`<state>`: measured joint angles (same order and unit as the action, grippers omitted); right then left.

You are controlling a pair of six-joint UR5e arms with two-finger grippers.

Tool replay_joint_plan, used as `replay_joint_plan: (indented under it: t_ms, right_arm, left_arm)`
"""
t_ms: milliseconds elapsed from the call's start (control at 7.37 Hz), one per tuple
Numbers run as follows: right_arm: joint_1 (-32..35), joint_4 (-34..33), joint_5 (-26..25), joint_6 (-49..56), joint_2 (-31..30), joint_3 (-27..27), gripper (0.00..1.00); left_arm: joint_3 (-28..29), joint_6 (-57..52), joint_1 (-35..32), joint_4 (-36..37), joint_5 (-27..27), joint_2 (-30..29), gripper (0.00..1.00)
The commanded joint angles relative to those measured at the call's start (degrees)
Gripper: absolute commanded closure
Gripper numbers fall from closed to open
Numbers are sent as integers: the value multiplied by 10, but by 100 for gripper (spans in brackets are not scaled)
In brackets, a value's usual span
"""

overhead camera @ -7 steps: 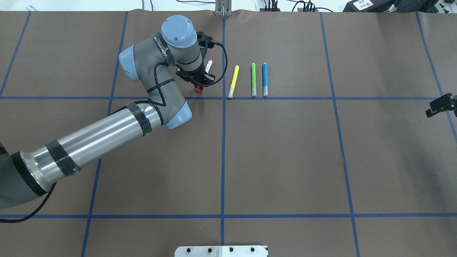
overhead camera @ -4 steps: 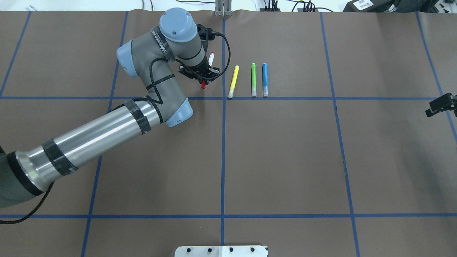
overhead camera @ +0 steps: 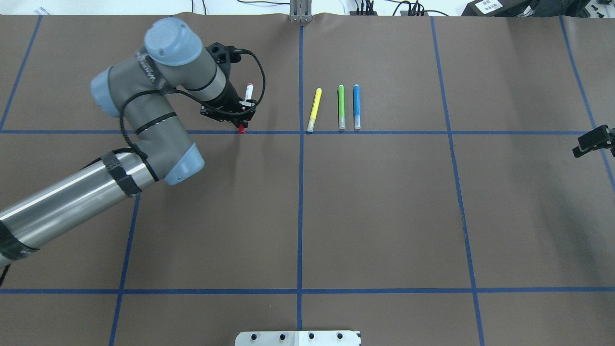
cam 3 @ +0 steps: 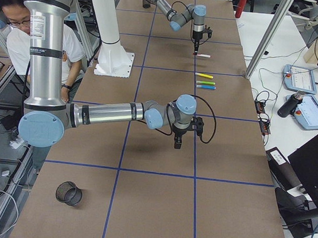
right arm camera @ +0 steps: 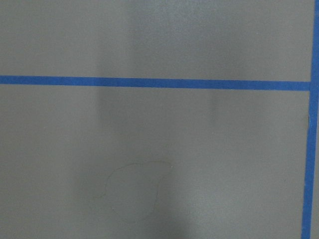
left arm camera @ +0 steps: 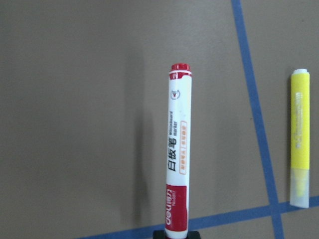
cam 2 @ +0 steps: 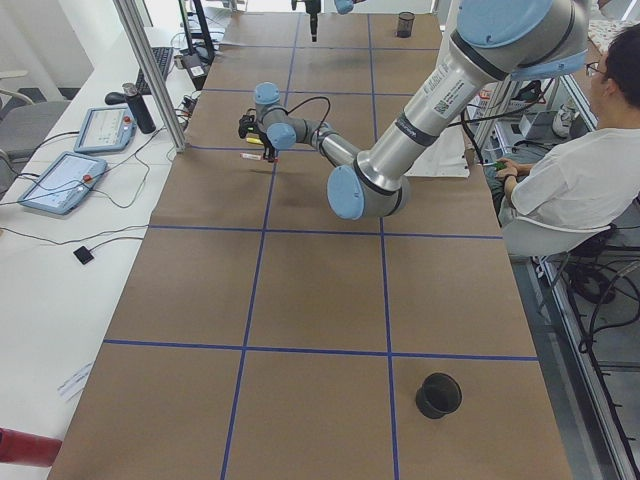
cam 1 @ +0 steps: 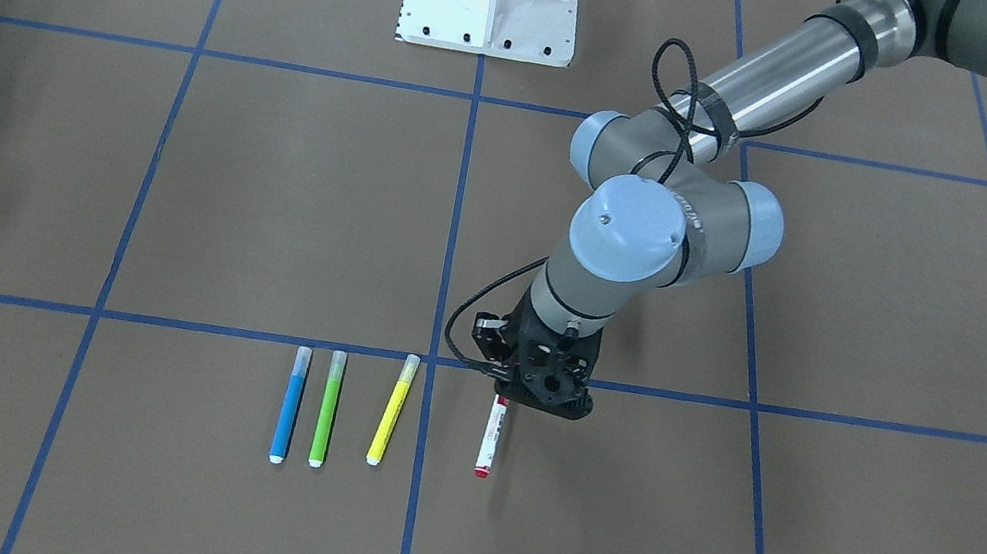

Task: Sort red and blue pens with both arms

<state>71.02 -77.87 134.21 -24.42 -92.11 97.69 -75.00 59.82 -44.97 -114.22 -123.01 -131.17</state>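
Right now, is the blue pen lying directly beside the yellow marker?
No, the green marker lies between the blue pen and the yellow marker.

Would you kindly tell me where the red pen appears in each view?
Front-facing: red pen lower centre, right of yellow marker.
Overhead: pen upper left of centre.
Left: pen far, upper left, tiny.
Right: pen top, right of centre.
Left wrist: pen centre, upright.
Right wrist: not in it.
Landmark: the yellow marker.
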Motion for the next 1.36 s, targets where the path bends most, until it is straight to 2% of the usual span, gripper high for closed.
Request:
replay_joint_plan:
  t_ms: [0,136,407,950,1222]
  right_arm:
    - [0,0,0,0,0,0,0]
    - [0,0,0,1,0,0,0]
    - [0,0,-2,2,1,0,0]
    - [-1,0,-4,2,4,-3,0]
    - [-1,1,-4,2,8,-9,0]
  left_arm:
    - [-51,0,-53,1,-76,82,100]
    - [-52,0,-65,2,-71,90,100]
    - [-65,-22,-133,-1,-54,158,100]
    - [-68,-284,-225,-1,29,278,100]
    - [-61,-394,-285,1,31,324,100]
